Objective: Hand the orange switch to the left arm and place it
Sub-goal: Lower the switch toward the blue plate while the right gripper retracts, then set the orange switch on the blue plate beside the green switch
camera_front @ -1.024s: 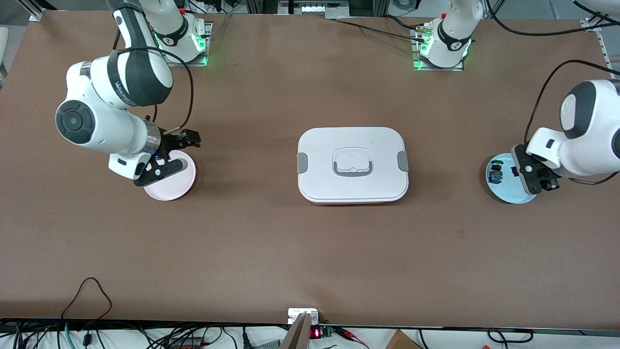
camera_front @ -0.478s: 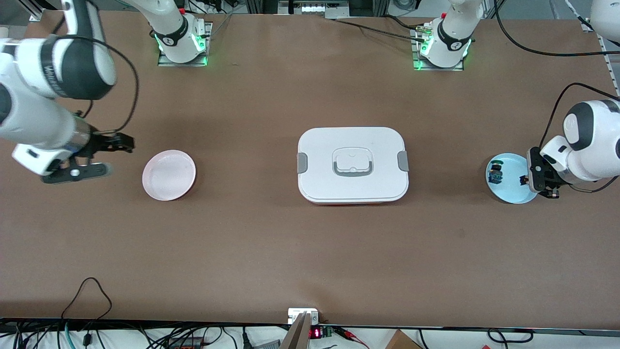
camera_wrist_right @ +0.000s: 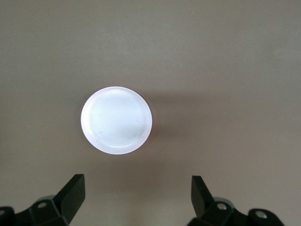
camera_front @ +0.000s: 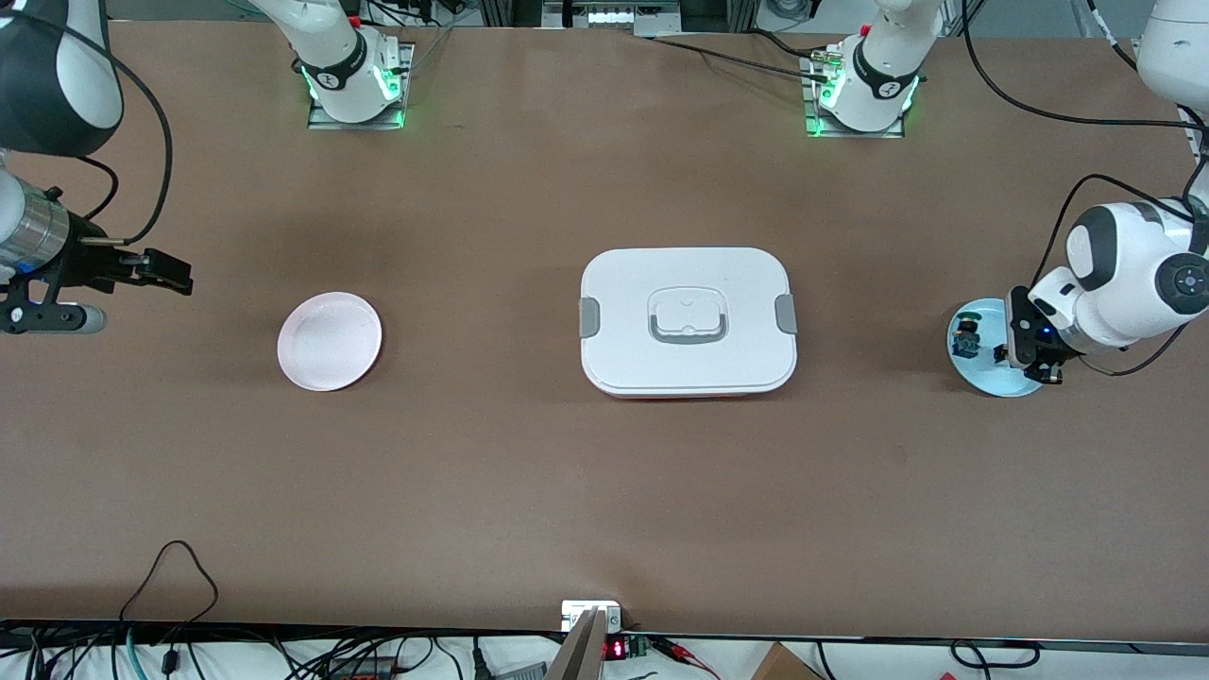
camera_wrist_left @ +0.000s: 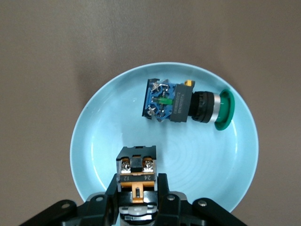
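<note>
Black-and-orange orange switch (camera_wrist_left: 136,176) clamped in left gripper (camera_wrist_left: 137,197); right gripper (camera_wrist_right: 136,193) spread wide.

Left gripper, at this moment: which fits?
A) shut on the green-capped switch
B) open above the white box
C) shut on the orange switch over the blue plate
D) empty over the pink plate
C: the left gripper clamps the orange switch above the blue plate, while the green-capped switch lies free on it.

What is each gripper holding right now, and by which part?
The left gripper is shut on the orange switch, clamping its black body over the light blue plate. The right gripper is open, holding nothing.
</note>
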Tool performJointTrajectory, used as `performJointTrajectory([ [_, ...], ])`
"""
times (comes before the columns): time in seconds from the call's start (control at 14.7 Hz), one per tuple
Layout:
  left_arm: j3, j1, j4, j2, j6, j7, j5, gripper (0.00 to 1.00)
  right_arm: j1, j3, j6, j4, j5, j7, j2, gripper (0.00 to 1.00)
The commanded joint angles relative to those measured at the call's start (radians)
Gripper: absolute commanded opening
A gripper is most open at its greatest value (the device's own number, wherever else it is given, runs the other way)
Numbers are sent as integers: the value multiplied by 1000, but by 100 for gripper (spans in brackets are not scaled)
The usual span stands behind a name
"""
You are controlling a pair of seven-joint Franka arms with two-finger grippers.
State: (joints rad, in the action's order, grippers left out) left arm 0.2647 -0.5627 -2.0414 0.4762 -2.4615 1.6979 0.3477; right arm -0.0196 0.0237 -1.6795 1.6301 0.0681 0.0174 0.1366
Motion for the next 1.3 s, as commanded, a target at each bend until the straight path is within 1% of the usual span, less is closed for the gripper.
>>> performJointTrajectory([
  [0.0,13,-22,1,13,-19,28,30,18,15,-16,15,11,-14,29,-38,100],
  [0.14,13,-28,-2,27,-20,28,30,17,21,-10,-89,106,-16,29,-84,100],
  [0.2,13,-36,-3,30,-20,26,30,17,24,-8,-104,122,-16,33,-89,100],
  [0.34,13,-60,-3,42,-20,25,30,17,27,-8,-97,100,-25,35,-86,100],
  [0.55,13,-63,-3,48,-20,20,30,18,30,-7,-62,57,-27,24,-86,100],
  [0.61,14,-62,-2,48,-20,20,30,23,30,-7,-52,51,-27,22,-86,100],
  [0.68,14,-63,-2,47,-19,29,30,65,29,-8,-39,48,-27,22,-89,100],
  [0.75,14,-66,-3,45,-16,40,31,99,26,-10,-28,41,-25,9,-89,100],
  [0.89,18,-68,-2,35,-5,43,31,100,21,-19,15,10,-27,25,-91,100],
  [1.02,24,-68,-2,18,9,43,31,100,18,-19,44,5,-27,18,-89,100],
  [1.23,42,-66,9,-57,91,32,25,100,18,-19,46,4,-31,10,-89,100],
])
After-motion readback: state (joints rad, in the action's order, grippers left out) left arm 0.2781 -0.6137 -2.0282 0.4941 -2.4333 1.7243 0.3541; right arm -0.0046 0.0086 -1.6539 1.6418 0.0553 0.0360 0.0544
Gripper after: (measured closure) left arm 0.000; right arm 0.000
